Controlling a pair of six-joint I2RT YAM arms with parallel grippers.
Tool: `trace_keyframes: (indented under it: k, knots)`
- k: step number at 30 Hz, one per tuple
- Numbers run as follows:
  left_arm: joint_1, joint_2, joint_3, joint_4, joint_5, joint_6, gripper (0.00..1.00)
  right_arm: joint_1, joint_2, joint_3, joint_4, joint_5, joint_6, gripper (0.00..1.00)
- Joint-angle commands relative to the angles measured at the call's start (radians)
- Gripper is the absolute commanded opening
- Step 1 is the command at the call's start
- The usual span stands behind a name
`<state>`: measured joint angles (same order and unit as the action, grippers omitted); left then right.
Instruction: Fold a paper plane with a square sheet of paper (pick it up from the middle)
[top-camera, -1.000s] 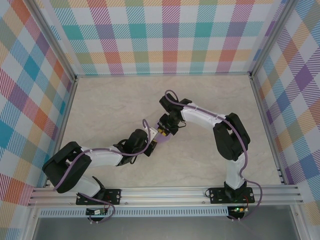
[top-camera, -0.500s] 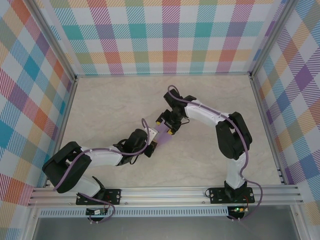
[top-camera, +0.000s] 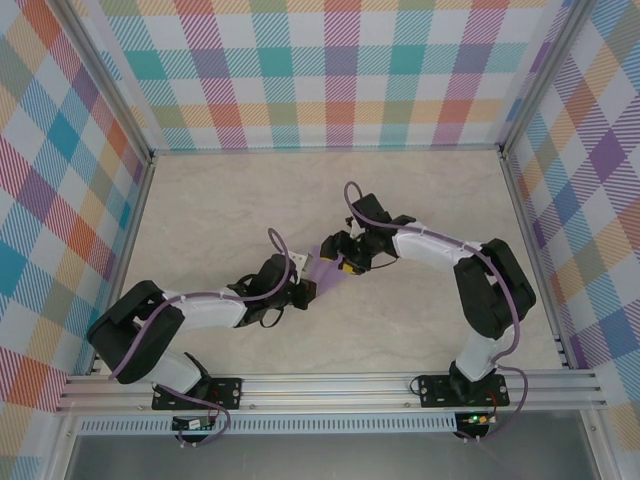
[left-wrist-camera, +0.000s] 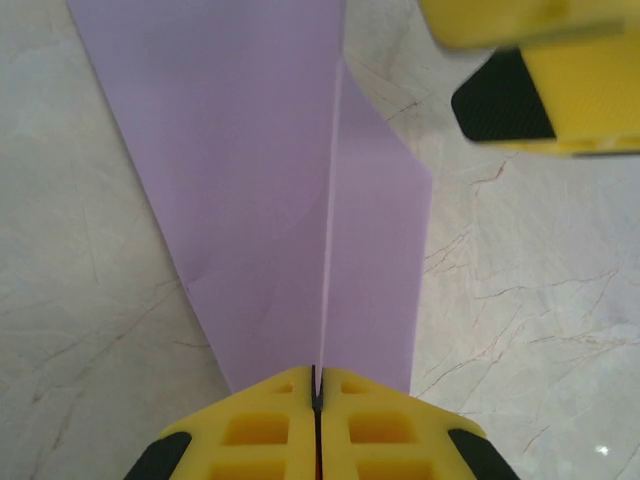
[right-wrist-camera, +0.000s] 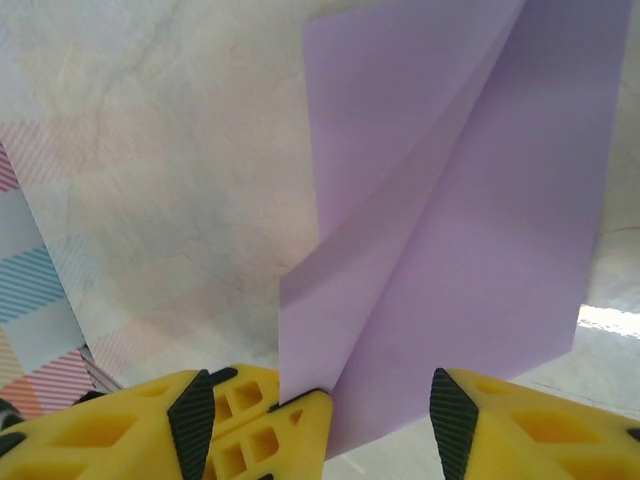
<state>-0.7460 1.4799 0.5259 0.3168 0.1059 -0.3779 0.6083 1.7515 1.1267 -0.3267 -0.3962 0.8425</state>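
Over the pale marbled tabletop (top-camera: 200, 220), the thin lavender folded paper (top-camera: 323, 270) spans between my two arms and sits in no container. My left claw (left-wrist-camera: 316, 385) pinches its narrow end on the crease. My right claw (right-wrist-camera: 322, 425) stands spread, with the paper's edge between the jaws (no real hold). I reckon a left-side tug could tear it or spring the folds.

A pale, marble-veined table (top-camera: 220, 210) stands boxed in by plaid walls (top-camera: 340, 70), an aluminium rail (top-camera: 330, 385) along its near edge; folded lavender paper (top-camera: 324, 270) sits over its centre, contact unclear.
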Motion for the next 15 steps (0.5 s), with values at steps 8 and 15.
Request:
trace_keyframes:
  k: [8,15]
  knots:
    - [0.014,0.008,-0.034,0.027,0.025,-0.11,0.08,-0.003,0.084,-0.01,0.109,-0.062,-0.024,0.42]
    - [0.015,-0.001,-0.046,0.018,0.033,-0.111,0.1,-0.004,0.107,-0.022,0.097,-0.044,0.009,0.39]
